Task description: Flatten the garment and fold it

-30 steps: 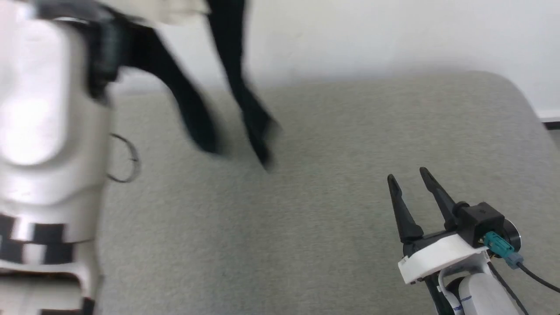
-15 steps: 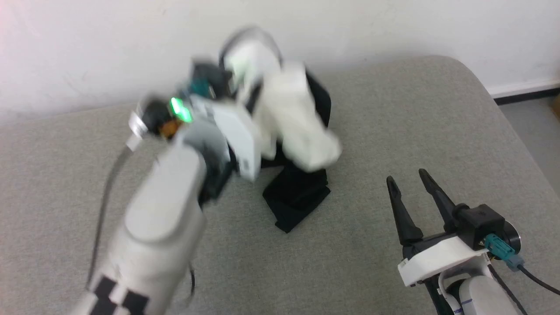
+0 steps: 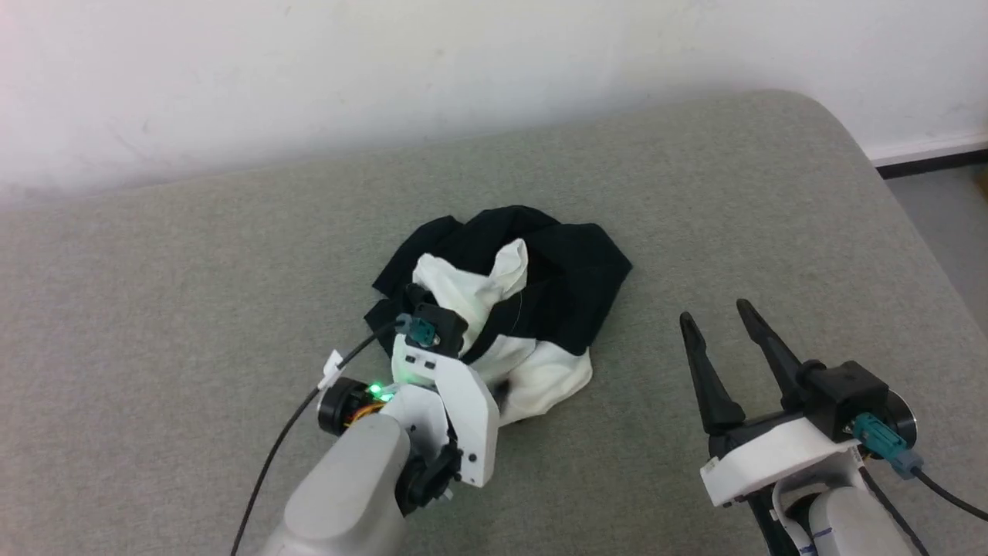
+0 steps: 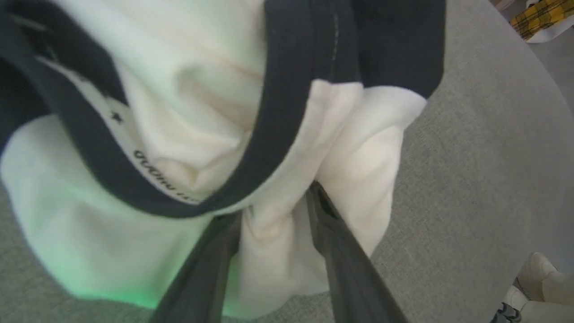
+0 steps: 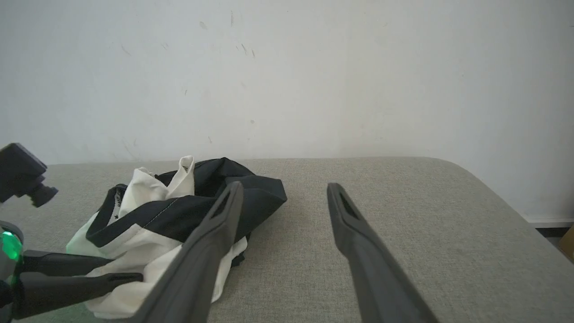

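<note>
The garment lies crumpled in a heap in the middle of the grey padded surface, white cloth mixed with black sleeves. My left gripper points down into its near white edge. In the left wrist view the left gripper has its fingers parted, loosely straddling a bunched fold of white garment just below the black neckline trim. My right gripper stands open to the right of the heap, holding nothing. In the right wrist view the right gripper is wide open, with the garment and the left gripper at left.
A white wall runs behind the surface. The rounded right edge drops to the floor. A pair of pale shoes stands on the floor beyond that edge, and something in yellow plaid lies farther off.
The left arm swung down from high up with the dangling garment and set it on the surface as a heap. Its fingers have spread. The right gripper has stayed put.
</note>
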### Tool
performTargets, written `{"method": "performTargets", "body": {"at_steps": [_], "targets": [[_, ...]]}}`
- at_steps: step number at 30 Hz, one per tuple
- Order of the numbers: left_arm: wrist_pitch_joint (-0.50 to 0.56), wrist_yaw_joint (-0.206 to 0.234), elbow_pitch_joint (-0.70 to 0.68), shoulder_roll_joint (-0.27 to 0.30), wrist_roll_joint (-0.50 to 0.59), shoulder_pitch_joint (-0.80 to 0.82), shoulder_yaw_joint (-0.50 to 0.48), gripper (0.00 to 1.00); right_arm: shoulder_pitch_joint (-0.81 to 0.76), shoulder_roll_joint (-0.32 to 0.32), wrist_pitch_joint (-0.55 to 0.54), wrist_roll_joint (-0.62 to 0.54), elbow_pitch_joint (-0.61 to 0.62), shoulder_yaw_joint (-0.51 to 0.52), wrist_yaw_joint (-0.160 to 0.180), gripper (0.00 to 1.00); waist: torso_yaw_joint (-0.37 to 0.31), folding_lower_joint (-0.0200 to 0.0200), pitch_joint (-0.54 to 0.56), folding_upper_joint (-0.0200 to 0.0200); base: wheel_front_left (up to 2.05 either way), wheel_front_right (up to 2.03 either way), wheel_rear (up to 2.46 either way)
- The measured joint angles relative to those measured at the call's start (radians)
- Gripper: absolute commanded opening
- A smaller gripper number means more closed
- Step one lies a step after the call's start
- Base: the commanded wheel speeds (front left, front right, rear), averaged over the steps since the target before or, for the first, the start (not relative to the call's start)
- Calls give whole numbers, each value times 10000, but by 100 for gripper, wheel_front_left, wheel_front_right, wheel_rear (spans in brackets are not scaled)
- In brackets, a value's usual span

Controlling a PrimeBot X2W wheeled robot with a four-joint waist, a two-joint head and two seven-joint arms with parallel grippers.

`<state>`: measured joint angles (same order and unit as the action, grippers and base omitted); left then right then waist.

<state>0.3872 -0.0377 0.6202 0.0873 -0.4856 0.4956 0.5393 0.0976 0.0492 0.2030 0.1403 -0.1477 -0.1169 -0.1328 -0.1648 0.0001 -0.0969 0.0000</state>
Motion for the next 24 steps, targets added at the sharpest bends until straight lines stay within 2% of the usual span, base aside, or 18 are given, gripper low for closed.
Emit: {"method": "performTargets", "body": {"at_steps": [3, 6, 10, 13, 19, 24], "targets": [[-897, 238, -443, -100, -61, -301, -207, 100, -4, 0, -6, -2, 19, 63, 0, 100, 147, 0, 42, 0, 0, 0, 0], [-2499, 564, -1220, -92, -56, -541, -671, 100, -10, 2, -15, -17, 52, 138, 0, 100, 329, 0, 90, 0, 0, 0, 0], [-4675, 928, -2351, 199, 230, -921, -1210, 100, -51, 4, -88, -61, 151, 217, 0, 100, 602, -1, 178, 0, 0, 0, 0], [-5843, 1285, -2984, 504, 384, -1535, -1680, 100, -110, 2, -107, -90, 276, 301, 0, 100, 819, 0, 252, 1, 0, 0, 0], [-6433, 1839, -4270, 796, 662, -2928, -2638, 100, -212, -2, -366, -100, 491, 623, 0, 100, 1269, -1, 304, 0, 0, 0, 0], [-6443, 1814, -5670, 577, 1350, -3581, -3551, 100, 438, 8, -1179, -397, 339, 1273, 2, 100, 1657, -1, 100, 0, 0, 0, 0]]}}
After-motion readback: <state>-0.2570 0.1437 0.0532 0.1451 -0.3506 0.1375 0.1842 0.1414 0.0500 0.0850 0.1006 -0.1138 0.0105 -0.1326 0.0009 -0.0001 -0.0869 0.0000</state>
